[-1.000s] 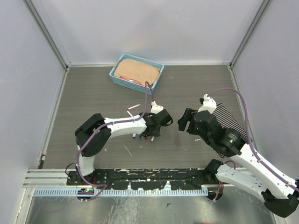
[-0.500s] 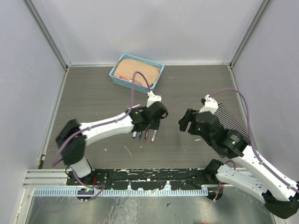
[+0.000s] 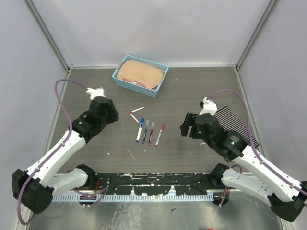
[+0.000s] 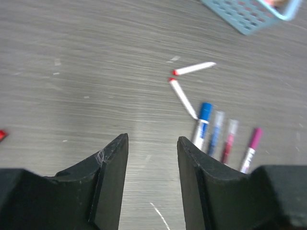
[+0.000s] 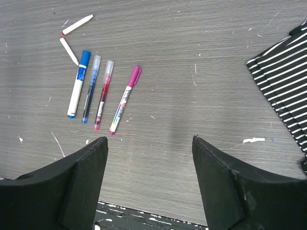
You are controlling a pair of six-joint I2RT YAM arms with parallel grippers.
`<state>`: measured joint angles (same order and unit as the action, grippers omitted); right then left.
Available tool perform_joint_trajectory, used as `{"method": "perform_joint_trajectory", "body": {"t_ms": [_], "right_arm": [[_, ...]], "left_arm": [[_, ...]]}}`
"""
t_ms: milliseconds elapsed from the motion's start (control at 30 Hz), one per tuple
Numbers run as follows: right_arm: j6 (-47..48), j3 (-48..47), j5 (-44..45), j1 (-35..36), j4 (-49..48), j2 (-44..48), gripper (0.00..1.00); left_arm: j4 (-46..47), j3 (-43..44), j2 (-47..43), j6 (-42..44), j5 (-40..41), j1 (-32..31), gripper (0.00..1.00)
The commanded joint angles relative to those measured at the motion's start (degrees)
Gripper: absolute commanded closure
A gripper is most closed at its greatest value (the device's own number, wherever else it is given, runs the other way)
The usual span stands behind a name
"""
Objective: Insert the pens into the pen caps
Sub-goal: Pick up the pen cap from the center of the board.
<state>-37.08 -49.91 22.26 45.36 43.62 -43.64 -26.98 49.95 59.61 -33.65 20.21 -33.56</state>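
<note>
**Top view.** The blue-capped pen lies on the grey table. It is the leftmost of four pens in a close row, followed by a dark blue pen, a maroon pen and a magenta pen. Just beyond it lie two red-tipped white sticks, too small to identify. Further beyond sits a blue basket. The left gripper hangs well to its left and the right gripper to its right. Neither gripper's jaws can be read from here.

**Left wrist.** The left gripper has its jaws moderately apart with only table between them. The blue-capped pen is ahead and to the right, blurred. The basket and a small red thing are cut off by the frame.

**Right wrist.** The right gripper is spread wide and holds nothing. The blue-capped pen lies ahead and to the left. The two middle pens have clear upper ends, and I cannot tell whether those are caps. A striped cloth, cut off at the edge, lies far to its right.
</note>
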Motion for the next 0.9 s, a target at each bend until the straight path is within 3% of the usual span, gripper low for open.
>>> {"method": "perform_joint_trajectory", "body": {"t_ms": [0, 100, 400, 567, 867], "right_arm": [[1.9, -0.3, -1.2, -0.2, -4.0, -0.8, 0.24], [2.0, -0.3, -1.8, -0.1, -4.3, -1.4, 0.24], [1.9, 0.0, -4.8, -0.2, -5.4, -2.5, 0.24], [1.9, 0.4, -5.9, -0.2, -5.5, -2.6, 0.24], [3.3, 1.6, -5.9, -0.2, -8.2, -3.0, 0.24]], "left_arm": [[-3.7, -2.2, -1.3, -0.4, -4.1, 9.5, 0.49], [-6.8, -2.2, -0.1, -0.8, -1.9, 14.7, 0.46], [-4.4, -6.1, 5.1, -5.4, -4.6, 26.6, 0.37], [-3.4, -6.7, 7.0, -6.0, -4.5, 29.4, 0.27], [-4.5, -6.5, 4.4, -4.6, -1.5, 29.9, 0.23]]}}
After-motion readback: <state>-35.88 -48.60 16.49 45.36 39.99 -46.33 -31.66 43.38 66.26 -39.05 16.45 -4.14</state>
